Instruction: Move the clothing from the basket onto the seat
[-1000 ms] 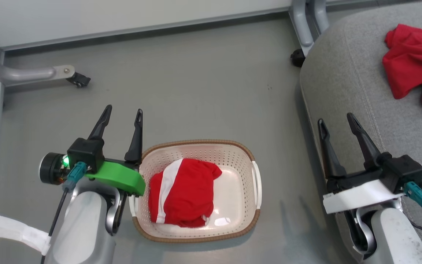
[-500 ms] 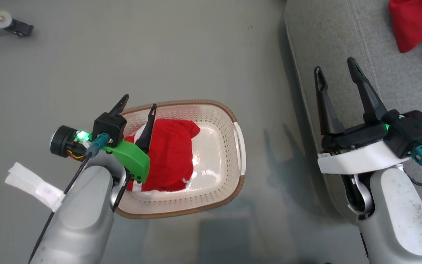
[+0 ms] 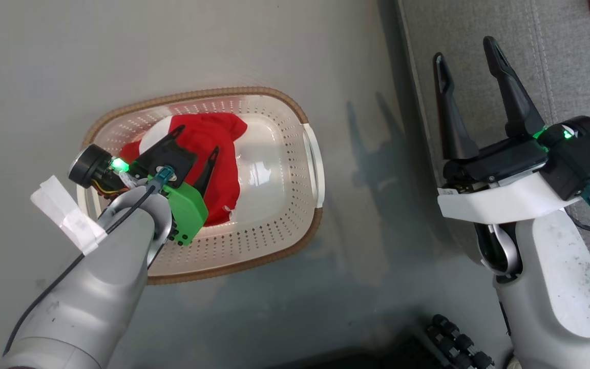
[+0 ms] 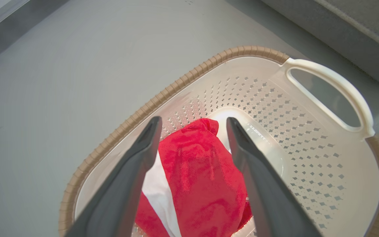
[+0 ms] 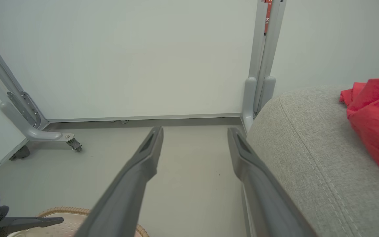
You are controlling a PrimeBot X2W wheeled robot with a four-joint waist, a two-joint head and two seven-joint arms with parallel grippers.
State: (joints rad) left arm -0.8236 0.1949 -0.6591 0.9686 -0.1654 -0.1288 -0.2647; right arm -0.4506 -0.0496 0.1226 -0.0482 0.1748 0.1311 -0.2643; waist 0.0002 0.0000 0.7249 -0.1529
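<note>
The cream perforated basket (image 3: 274, 215) with its brown rim (image 4: 176, 82) stands on the floor. In it lies a red garment with a white stripe (image 3: 218, 169), bunched toward its left half (image 4: 202, 177). My left gripper (image 3: 196, 141) hangs open inside the basket, its fingers either side of the garment's upper end (image 4: 192, 123), apart from the cloth. My right gripper (image 3: 464, 48) is open and holds nothing beside the grey seat (image 3: 556, 77), level with its edge (image 5: 195, 131). Another red garment (image 5: 377, 112) lies on the seat (image 5: 308, 148).
The basket's white handle (image 4: 334, 89) faces the seat. A wheeled grey frame leg (image 5: 54, 136) and an upright post (image 5: 262, 65) stand against the white wall. My dark base (image 3: 454, 338) is at the bottom edge. Bare grey floor separates basket and seat.
The head camera has tipped down, shifting the whole picture. My left gripper has gone from the basket's left rim to inside it, over the red garment. Both grippers stayed open.
</note>
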